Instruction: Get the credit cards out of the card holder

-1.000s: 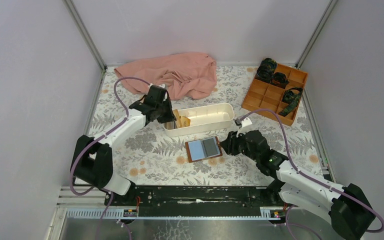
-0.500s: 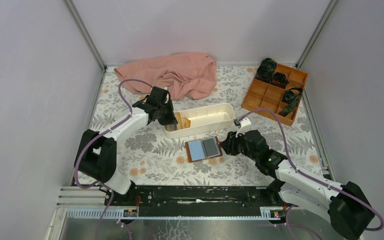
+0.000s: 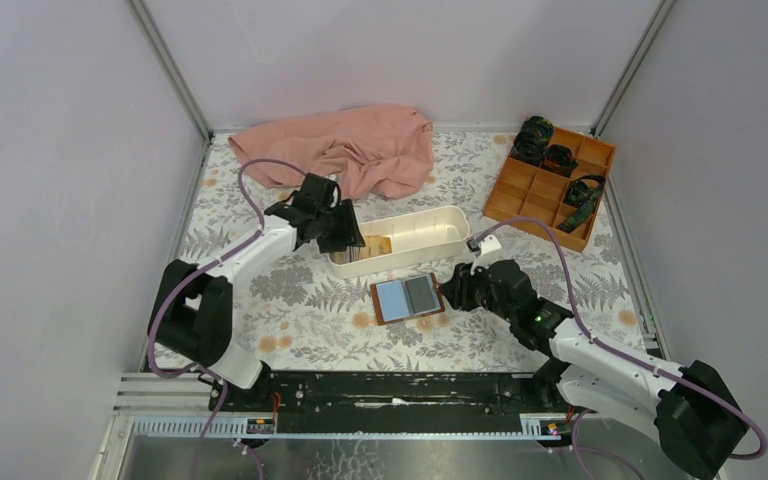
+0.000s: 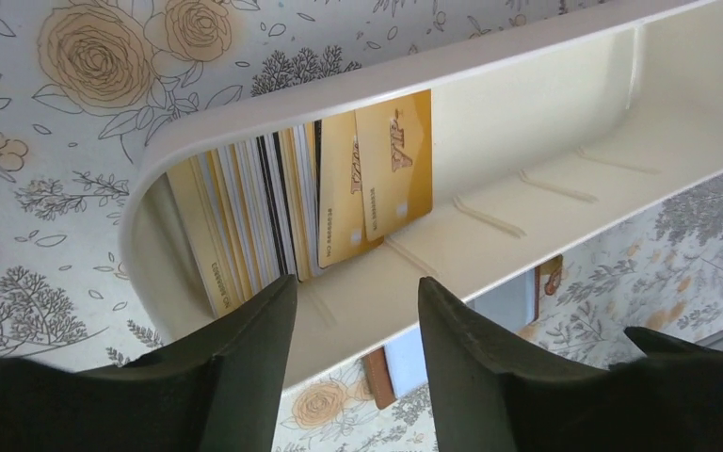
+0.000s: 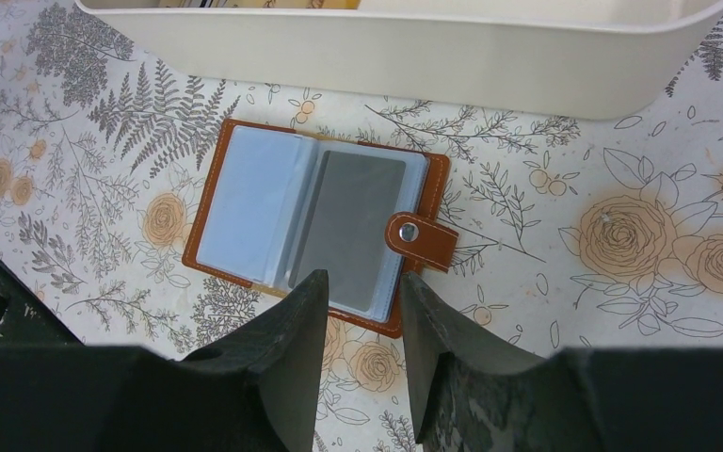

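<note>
Top view, 12 o'clock pointing away from the arm bases; the scene lies on a floral-patterned table (image 3: 290, 300).

(a) Left gripper (image 3: 348, 243): it sits at 9 o'clock of the scene over the left end of the white tray (image 3: 415, 257). In the left wrist view its fingers (image 4: 245, 367) stand spread, with nothing pinched between them. The tray's near wall crosses the gap.

(b) Pink cloth (image 3: 350, 150): it lies crumpled at 12 o'clock of the tray, near it.

(c) White tray: a long oval lying across the table centre. At its left end a stack of credit cards (image 4: 377, 179) stands on edge, and the gold ones face the camera and lean on the stack.

(d) Card holder (image 3: 407, 298): brown leather, it lies open and flat on the table just at 6 o'clock of the tray, apart from it. Its clear sleeves show a light blue card (image 5: 249, 202) on the left and a dark grey card (image 5: 353, 231) on the right. A snap tab (image 5: 424, 240) juts from its 3 o'clock edge.

(e) Right gripper (image 5: 362, 282): it lies at 3 o'clock of the card holder in the top view. In the right wrist view its fingers (image 5: 301, 320) are parted over the holder's near edge, with the grey sleeve visible in the gap. They do not touch the holder.

(f) Orange compartmented box (image 3: 535, 190): it stands at 2 o'clock of the scene, just apart from the tray, and holds dark items (image 3: 535, 138) in its far compartments.
</note>
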Controlling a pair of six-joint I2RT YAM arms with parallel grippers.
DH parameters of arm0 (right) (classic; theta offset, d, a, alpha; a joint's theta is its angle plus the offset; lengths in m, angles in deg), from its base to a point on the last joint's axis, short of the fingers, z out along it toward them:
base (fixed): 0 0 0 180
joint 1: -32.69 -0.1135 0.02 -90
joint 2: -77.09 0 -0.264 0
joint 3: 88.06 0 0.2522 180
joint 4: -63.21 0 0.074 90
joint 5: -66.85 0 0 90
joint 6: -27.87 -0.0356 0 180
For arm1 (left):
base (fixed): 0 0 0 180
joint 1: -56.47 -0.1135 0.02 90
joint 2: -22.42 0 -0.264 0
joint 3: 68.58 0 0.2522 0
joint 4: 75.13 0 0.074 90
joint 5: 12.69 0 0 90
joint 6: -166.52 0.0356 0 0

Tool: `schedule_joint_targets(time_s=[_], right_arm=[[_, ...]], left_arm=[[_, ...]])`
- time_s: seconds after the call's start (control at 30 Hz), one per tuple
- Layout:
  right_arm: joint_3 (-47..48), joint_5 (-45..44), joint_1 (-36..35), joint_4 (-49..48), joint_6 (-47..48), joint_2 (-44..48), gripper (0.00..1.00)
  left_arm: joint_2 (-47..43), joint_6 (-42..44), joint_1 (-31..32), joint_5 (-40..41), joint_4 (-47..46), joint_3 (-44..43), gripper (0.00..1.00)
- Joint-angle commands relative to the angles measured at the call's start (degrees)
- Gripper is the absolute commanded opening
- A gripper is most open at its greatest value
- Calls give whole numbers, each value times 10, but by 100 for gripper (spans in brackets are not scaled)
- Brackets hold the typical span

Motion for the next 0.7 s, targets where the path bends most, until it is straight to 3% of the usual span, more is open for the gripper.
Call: schedule_joint_targets(time_s=[0.0,0.17,0.3,0.4,0.43,0.47,0.5,0.67], right_arm=[[6,-7,3,-30,9,0,41],[8,3,3,-37,12,-4,43],[27,32,2,-39,19,-50,39],[41,41,3,-31,9,-88,31],[39,36,3,-37,0,-93,20],[36,25,3,-41,-7,-95,3],[34,19,3,-43,-11,-95,0],[38,14,3,-42,-20,-99,0]], left_arm=[[-57,-3,-4,31,-10,3,59],[-147,9,12,55,-57,33,60],[-198,24,100,77,-123,63,56],[-202,29,178,90,-188,98,42],[-200,27,198,92,-213,112,32],[-194,20,214,91,-234,127,13],[-187,8,221,86,-252,143,1],[-147,-34,227,58,-340,219,0]])
